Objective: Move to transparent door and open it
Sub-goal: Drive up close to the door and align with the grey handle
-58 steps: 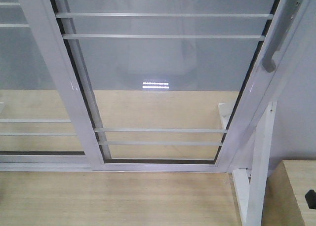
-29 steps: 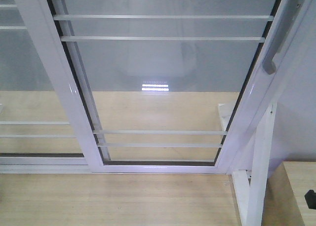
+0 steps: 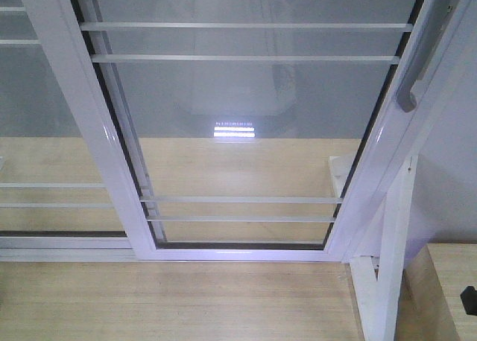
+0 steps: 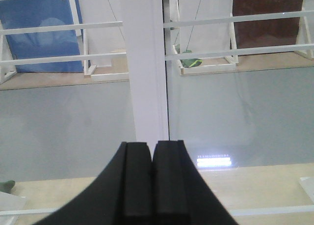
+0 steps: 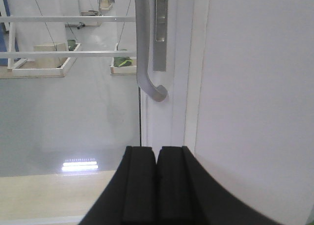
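Front view: transparent door point(image 3: 246, 132) fills the middle of the frame, glass in a white frame, its bottom rail down on the floor track. Handle-less panel point(image 3: 45, 132) overlaps behind it on the left. White support post point(image 3: 391, 266) stands at lower right.

Key relation: grey handle point(image 5: 142, 48) sits on the door's right stile, long axis vertical, lower end curling into the stile. It lies ahead of and above the right gripper point(image 5: 157, 149), slightly left of its centre line. Left gripper point(image 4: 152, 144) faces only a plain white stile point(image 4: 144, 63), so the right arm is judged the nearer one.

Jaws on both arms pressed together, nothing between them; they would need to spread before taking the handle.

Not resolved: handle top is cut off in both views; only a small part of the right arm shows in the front view; gap from jaws to handle cannot be judged
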Robot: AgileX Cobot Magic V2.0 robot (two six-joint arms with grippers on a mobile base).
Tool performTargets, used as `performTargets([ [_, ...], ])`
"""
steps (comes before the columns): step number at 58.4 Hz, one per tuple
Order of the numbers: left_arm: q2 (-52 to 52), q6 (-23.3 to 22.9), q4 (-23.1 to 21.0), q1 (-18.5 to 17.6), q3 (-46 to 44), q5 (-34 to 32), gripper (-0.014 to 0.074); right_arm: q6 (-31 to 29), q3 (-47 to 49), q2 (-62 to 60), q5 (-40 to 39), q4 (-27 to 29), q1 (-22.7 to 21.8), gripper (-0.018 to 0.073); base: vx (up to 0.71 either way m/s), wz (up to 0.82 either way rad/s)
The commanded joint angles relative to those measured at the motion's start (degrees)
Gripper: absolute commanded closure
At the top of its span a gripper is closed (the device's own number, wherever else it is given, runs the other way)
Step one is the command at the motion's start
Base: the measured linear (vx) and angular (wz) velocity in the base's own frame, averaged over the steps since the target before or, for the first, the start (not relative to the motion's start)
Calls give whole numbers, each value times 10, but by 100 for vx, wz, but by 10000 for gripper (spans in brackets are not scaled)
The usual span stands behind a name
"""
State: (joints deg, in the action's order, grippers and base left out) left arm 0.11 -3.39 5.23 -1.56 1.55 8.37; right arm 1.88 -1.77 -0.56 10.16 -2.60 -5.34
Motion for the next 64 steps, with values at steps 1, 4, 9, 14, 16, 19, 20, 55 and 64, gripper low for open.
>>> performTargets([
  [1, 11, -1, -3, -2, 13, -46, 602, -4, -7, -4, -48, -3, -3, 567, 0, 0],
  [4, 11, 0, -3, -2, 13, -57, 602, -4, -7, -4, -48, -3, -3, 567, 0, 0],
  [9, 11, 0, -3, -2, 13, -90, 602, -4, -7, -4, -50, -3, -3, 567, 0, 0],
  [14, 11, 0, -3, -2, 13, -110, 602, -4, -7, -4, -58, -5, -3, 567, 0, 0],
  [16, 11, 0, -3, -2, 13, -124, 602, -4, -7, -4, -58, -5, -3, 567, 0, 0],
  [19, 11, 0, -3, -2, 13, -142, 602, -4, -7, -4, -66, -5, -3, 567, 0, 0],
  [20, 11, 0, -3, -2, 13, -149, 602, -4, -7, -4, -71, -5, -3, 567, 0, 0],
  [55, 87, -17, -3, -2, -263, -101, 602, -9, 261, 67, -77, -31, -3, 567, 0, 0],
  [64, 212, -17, -3, -2, -350, -79, 602, -8, 352, 204, -66, -36, -3, 567, 0, 0],
])
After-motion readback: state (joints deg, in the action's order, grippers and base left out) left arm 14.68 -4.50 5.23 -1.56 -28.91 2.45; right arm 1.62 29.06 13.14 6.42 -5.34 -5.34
